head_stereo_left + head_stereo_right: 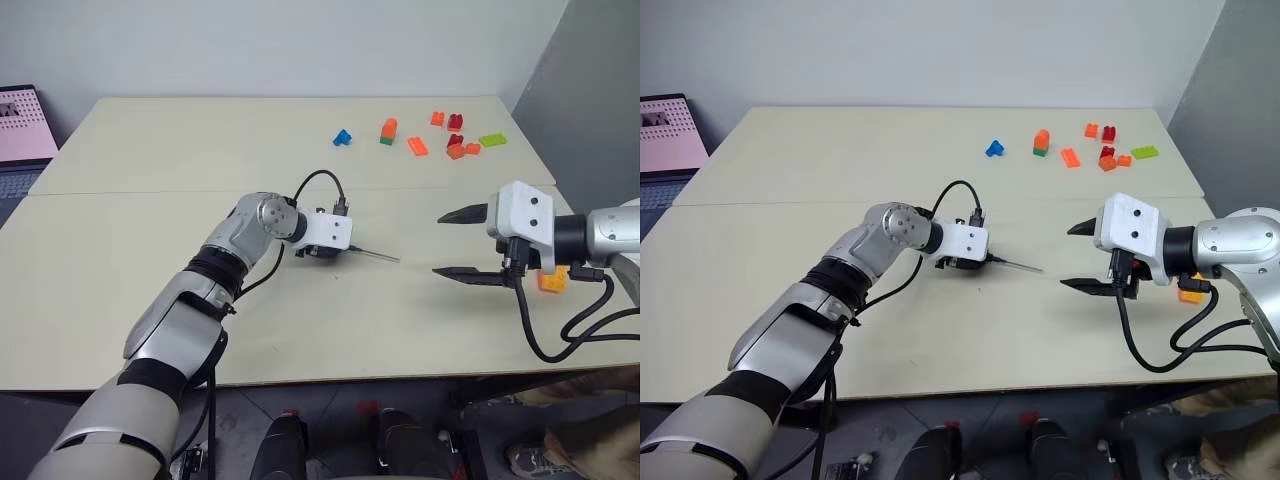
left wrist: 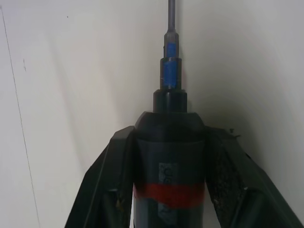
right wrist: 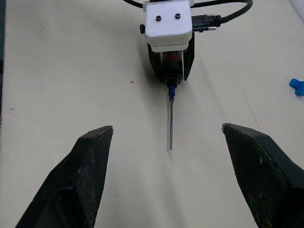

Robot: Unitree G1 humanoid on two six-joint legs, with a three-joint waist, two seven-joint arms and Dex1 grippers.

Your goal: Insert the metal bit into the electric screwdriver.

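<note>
From the head view we see our left gripper (image 1: 322, 250) low over mid-table, its fingers either side of the electric screwdriver (image 1: 970, 262), the metal bit (image 1: 380, 256) jutting from its tip toward our right gripper (image 1: 470, 243), which hangs wide apart near the table's (image 1: 150, 140) right edge. Bare tabletop lies between them; toy bricks (image 1: 455, 140) sit well apart at the far edge.

Left wrist: the fingers (image 2: 107, 180) flank the red-banded barrel closely.

Right wrist: our black fingers (image 3: 90, 161) gape, facing the bit's point across bare table.
</note>
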